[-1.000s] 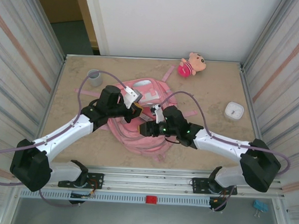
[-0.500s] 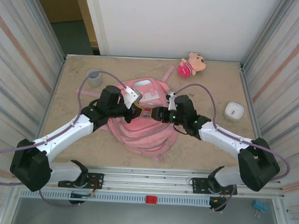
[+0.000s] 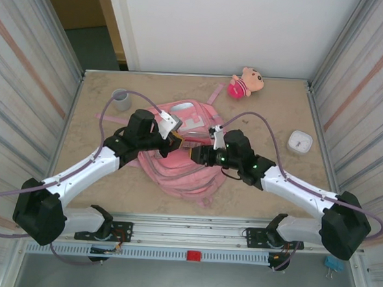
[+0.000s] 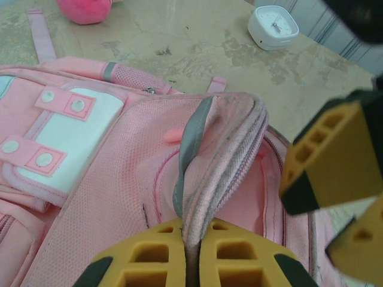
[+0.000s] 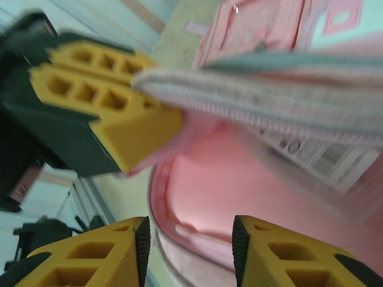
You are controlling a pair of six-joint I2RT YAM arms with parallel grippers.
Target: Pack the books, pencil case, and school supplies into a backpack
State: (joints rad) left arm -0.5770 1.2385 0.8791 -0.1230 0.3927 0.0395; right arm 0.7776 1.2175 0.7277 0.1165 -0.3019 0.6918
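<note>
Pink backpack (image 3: 184, 179) mid-frame: left gripper (image 4: 192, 242) is clamping its opening's rim; right gripper (image 5: 188, 242) is reaching alongside, jaws apart.

Right claw (image 3: 195, 155) moved rightward over backpack (image 3: 179, 180), jaws narrowed.

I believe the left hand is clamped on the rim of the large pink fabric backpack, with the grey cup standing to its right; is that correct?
Not quite: the top external view shows the grey cup standing to the left of the large pink fabric backpack. The left hand is indeed clamped on its rim.
</note>
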